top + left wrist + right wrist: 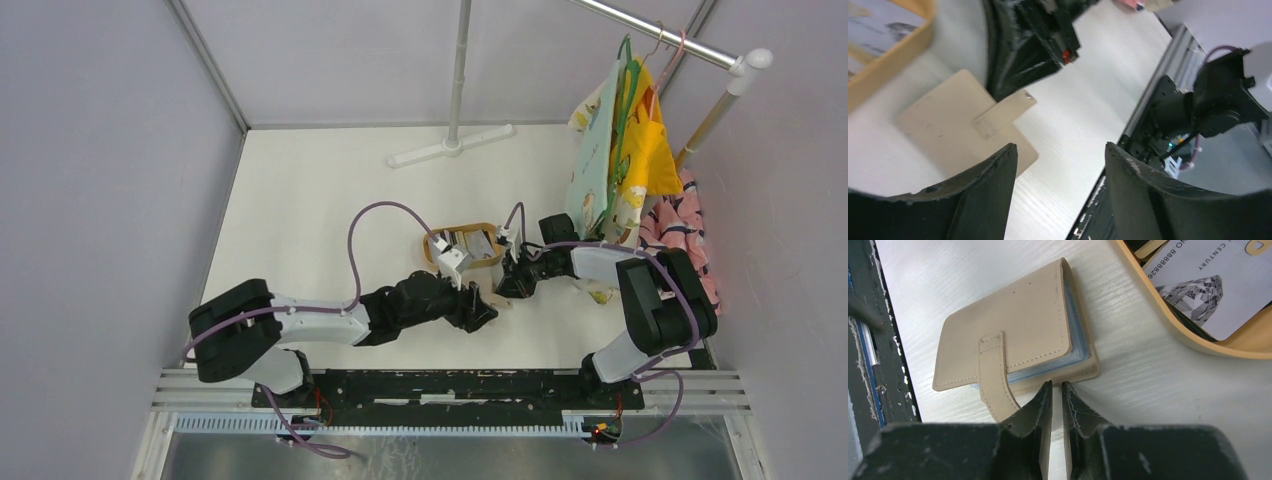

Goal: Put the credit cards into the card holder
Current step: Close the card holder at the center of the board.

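Note:
The beige card holder (1008, 330) lies on the table, folded, light blue lining showing at its edge, strap (995, 377) loose. It also shows in the left wrist view (948, 122) and, mostly hidden by the grippers, in the top view (497, 296). My right gripper (1056, 386) is shut and empty, its tips at the holder's near edge. My left gripper (1058, 157) is open and empty just beside the holder. Credit cards (1208, 285) lie in an oval wooden tray (1198, 344), next to the holder; they also show in the top view (468, 243).
The wooden tray (437, 247) sits just behind both grippers. A clothes rack with hanging garments (625, 150) stands at the right, its pole base (450, 148) at the back. The right gripper's body (1023, 45) is close over the holder. Walls enclose the table.

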You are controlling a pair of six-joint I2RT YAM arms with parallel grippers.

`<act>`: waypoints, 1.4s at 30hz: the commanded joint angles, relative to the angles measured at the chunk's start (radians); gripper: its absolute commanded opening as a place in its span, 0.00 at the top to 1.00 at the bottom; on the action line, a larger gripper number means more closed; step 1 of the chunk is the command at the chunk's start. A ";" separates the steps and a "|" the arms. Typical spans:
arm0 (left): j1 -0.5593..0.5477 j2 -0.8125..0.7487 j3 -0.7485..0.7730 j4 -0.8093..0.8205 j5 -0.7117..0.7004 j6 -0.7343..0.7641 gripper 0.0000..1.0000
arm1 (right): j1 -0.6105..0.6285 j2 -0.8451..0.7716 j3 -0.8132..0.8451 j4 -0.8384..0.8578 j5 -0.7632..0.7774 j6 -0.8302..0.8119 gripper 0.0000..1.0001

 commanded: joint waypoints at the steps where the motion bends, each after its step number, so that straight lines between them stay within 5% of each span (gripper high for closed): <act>1: -0.004 -0.092 -0.044 -0.130 -0.222 0.037 0.25 | 0.008 0.000 0.031 -0.006 0.015 -0.031 0.82; 8: 0.029 -0.051 -0.031 -0.241 -0.301 -0.035 0.20 | 0.011 -0.004 0.035 -0.015 0.025 -0.043 0.82; 13: 0.058 0.031 0.005 -0.276 -0.276 -0.070 0.35 | 0.010 -0.047 0.051 -0.034 0.042 -0.065 0.82; 20: 0.059 0.066 0.029 -0.290 -0.262 -0.067 0.37 | -0.014 -0.220 0.034 -0.001 0.100 -0.091 0.76; 28: 0.058 0.101 0.053 -0.294 -0.246 -0.067 0.37 | 0.017 -0.329 -0.096 0.096 -0.166 -0.163 0.64; 42: 0.083 0.126 0.026 -0.235 -0.187 -0.108 0.33 | 0.115 -0.137 0.002 -0.053 0.155 -0.264 0.70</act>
